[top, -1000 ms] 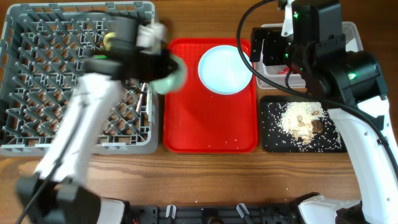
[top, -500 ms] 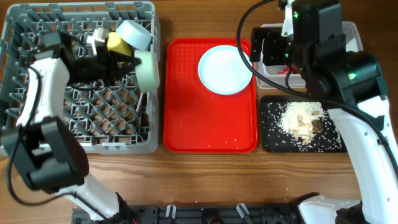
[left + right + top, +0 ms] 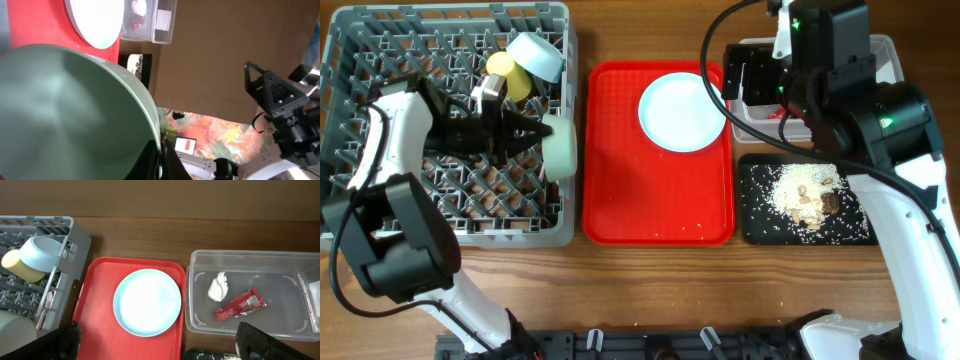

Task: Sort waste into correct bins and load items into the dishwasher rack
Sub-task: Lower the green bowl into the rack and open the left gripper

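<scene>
Your left arm has swung the mint-green bowl (image 3: 561, 146) from the red tray's (image 3: 650, 200) edge to the dishwasher rack's (image 3: 450, 238) right side, left jaws shut on its rim. Seat it on edge between pegs, clear of the yellow cup (image 3: 507, 71), before releasing; right jaws hang wide open, empty.

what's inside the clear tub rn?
Red foil wrapper and crumpled white napkin, apart. Overhead, the right arm covers most of the clear tub.
</scene>
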`<move>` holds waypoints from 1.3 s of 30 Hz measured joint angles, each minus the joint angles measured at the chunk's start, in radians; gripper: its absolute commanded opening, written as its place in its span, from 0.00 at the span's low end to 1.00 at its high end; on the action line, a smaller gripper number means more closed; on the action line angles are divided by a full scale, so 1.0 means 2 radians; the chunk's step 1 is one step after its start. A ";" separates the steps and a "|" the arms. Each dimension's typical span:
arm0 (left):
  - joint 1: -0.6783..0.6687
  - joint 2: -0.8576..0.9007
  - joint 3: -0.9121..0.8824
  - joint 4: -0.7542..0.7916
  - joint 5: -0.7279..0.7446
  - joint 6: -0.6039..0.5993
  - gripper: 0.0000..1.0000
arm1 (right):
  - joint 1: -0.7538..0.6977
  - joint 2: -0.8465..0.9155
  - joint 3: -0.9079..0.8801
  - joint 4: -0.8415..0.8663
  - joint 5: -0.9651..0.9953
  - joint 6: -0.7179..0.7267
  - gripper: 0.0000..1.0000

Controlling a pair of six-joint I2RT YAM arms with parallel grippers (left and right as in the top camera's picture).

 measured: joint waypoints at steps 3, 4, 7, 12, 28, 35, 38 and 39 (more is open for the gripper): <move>0.006 0.000 0.000 -0.005 -0.009 0.006 0.04 | 0.000 0.000 0.000 0.000 0.000 0.000 1.00; 0.008 0.000 0.000 -0.005 -0.010 0.007 0.04 | 0.000 0.000 0.000 0.000 0.000 0.000 1.00; 0.009 -0.003 -0.013 0.006 -0.004 0.009 0.04 | 0.000 0.000 0.000 0.000 0.000 0.000 1.00; 0.021 -0.014 -0.056 0.032 0.026 0.009 0.04 | 0.000 0.000 0.000 0.000 0.000 0.000 1.00; 0.089 -0.009 -0.123 0.091 -0.054 0.010 0.76 | 0.000 0.000 0.000 0.000 0.000 0.000 1.00; 0.098 -0.009 -0.114 0.080 -0.070 -0.019 0.95 | 0.000 0.000 0.000 0.000 0.000 0.000 1.00; 0.118 -0.011 -0.078 0.067 -0.073 -0.037 1.00 | 0.000 0.000 0.000 0.000 0.000 0.000 1.00; 0.124 -0.015 -0.069 0.066 -0.073 -0.043 1.00 | 0.000 0.000 0.000 0.000 0.000 0.000 1.00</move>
